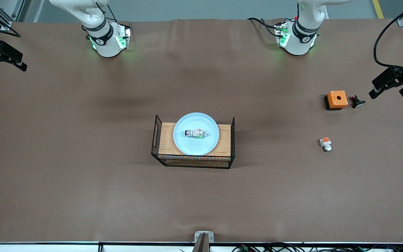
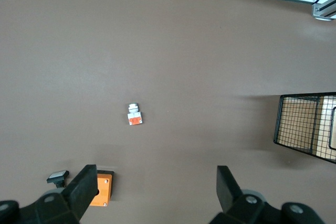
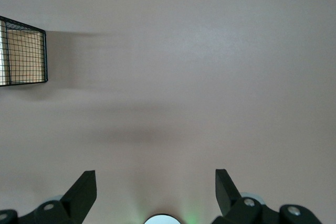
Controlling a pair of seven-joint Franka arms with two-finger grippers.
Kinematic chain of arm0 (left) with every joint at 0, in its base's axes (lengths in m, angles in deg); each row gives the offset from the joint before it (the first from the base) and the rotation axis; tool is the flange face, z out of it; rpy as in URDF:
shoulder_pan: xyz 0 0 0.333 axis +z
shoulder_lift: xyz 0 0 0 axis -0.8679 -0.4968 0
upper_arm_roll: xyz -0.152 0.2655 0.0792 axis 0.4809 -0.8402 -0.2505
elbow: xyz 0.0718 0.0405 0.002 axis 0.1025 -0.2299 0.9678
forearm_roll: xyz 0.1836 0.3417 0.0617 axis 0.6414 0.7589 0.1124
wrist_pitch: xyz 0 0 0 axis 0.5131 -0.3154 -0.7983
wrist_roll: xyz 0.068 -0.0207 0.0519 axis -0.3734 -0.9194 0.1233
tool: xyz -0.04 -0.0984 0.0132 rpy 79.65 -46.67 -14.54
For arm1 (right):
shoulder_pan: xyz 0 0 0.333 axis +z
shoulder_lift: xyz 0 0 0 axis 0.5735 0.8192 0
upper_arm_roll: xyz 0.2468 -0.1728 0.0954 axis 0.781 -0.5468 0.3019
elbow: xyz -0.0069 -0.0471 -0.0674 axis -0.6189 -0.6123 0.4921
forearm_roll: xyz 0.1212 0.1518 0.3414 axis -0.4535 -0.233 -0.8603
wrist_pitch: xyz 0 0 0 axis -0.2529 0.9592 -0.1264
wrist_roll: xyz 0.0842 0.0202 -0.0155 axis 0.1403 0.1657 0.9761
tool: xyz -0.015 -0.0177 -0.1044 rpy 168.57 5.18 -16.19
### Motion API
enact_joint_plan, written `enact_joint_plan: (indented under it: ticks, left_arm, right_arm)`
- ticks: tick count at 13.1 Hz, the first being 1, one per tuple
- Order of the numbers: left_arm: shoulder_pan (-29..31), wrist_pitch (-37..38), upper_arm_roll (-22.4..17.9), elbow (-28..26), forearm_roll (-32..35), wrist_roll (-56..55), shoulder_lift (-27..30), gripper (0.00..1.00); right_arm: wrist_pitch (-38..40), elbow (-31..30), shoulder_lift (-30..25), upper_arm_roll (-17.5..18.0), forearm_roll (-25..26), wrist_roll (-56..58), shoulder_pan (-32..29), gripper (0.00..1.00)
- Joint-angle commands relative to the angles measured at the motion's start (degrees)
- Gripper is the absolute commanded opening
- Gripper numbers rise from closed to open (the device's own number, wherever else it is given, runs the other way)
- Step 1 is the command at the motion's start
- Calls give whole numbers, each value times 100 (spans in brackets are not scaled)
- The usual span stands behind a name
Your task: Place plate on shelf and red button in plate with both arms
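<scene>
The pale blue plate lies on the wooden top of the black wire rack in the middle of the table. The red button lies on its side in the middle of the plate. My left gripper is open and empty, held high over the table at the left arm's end, above the orange box. My right gripper is open and empty, held high at the right arm's end. Part of the rack shows in the left wrist view and the right wrist view.
An orange box with a hole sits toward the left arm's end, a small black piece with a white cap beside it. A white piece with an orange-red block lies nearer the front camera.
</scene>
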Motion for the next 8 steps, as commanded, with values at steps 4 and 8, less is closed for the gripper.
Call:
enact_joint_plan:
  ticks: [4, 8]
  left_arm:
    - [-70, 51, 20, 759, 89, 3, -708, 100]
    - [-61, 60, 20, 759, 89, -14, -716, 100]
  right_arm:
    - [8, -87, -134, 34, 49, -5, -13, 100]
    - [-1, -79, -134, 34, 49, -5, -22, 100]
